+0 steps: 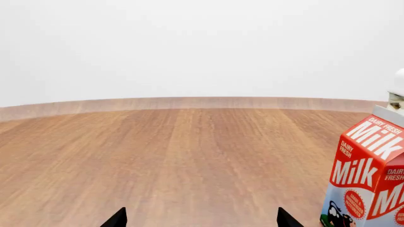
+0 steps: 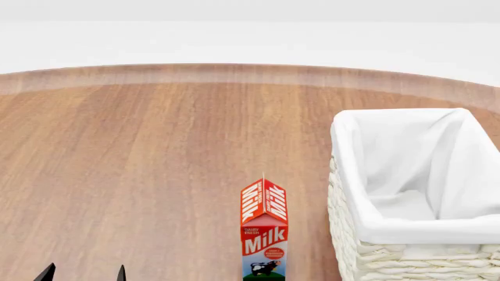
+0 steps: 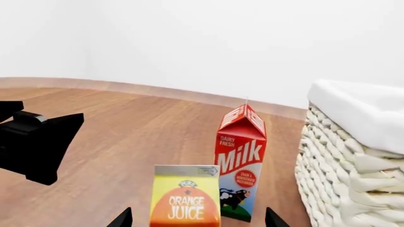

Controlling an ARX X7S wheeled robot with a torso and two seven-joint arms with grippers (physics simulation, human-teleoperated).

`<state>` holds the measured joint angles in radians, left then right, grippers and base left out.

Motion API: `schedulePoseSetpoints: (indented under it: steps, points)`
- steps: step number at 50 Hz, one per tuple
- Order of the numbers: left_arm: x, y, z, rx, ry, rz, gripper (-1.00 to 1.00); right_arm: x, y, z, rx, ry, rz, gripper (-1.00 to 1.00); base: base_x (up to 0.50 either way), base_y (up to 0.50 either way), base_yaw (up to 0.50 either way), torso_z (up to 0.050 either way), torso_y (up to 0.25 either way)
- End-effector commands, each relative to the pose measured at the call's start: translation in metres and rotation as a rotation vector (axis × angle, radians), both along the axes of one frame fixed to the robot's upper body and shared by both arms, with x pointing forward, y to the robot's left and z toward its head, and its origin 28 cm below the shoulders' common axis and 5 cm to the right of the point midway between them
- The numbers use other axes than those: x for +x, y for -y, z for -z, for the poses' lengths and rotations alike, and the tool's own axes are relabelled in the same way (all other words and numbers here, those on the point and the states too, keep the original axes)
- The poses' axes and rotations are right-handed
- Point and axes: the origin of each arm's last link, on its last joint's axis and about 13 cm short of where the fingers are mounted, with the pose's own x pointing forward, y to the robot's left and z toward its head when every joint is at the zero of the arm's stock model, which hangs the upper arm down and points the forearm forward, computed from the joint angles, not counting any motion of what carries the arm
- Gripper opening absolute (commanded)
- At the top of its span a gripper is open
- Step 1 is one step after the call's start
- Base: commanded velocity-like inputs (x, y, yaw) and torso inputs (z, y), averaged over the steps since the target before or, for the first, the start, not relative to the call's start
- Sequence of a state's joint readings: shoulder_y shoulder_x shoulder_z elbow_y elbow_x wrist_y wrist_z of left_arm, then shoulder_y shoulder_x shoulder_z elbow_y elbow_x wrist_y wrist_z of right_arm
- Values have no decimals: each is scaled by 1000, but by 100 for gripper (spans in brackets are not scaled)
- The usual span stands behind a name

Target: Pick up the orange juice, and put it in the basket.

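The orange juice (image 3: pixel 186 196), a yellow carton with an orange circle, stands on the wooden table just ahead of my right gripper (image 3: pixel 197 220), in line with the gap between its fingertips. That gripper is open, with both tips well clear of the carton's sides. The juice is out of the head view. The basket (image 2: pixel 390 260), cream wicker with a white cloth liner, stands at the right and looks empty. It also shows in the right wrist view (image 3: pixel 328 161). My left gripper (image 1: pixel 200 221) is open and empty, low over the table at the head view's bottom left (image 2: pixel 84 274).
A red-and-white Milk carton (image 2: pixel 264 234) stands upright just left of the basket and right behind the juice (image 3: pixel 240 161); it also shows in the left wrist view (image 1: pixel 369 175). The left arm's black gripper (image 3: pixel 35 144) is left of the juice. The table ends in a curved far edge (image 2: pixel 250 70).
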<state>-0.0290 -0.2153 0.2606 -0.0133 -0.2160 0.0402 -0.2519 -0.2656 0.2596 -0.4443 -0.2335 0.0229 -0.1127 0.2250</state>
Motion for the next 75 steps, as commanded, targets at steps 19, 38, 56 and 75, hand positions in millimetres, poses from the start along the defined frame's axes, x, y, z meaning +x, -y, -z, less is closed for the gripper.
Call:
schedulePoseSetpoints:
  steps: [19,38,56,75]
  points:
    - [0,0,0,0,0,0,100,17,-7,10,14,-40,1,100,0,0,0,0,0]
    - [0,0,0,0,0,0,100,25,-9,18,1,-62,-1,100,0,0,0,0,0]
    - [5,-2,-11,0,-1,-5,100,25,-13,22,1,-69,-5,100,0,0,0,0,0]
    - [6,-2,-11,0,-1,-5,100,30,-17,22,1,-67,-9,100,0,0,0,0,0]
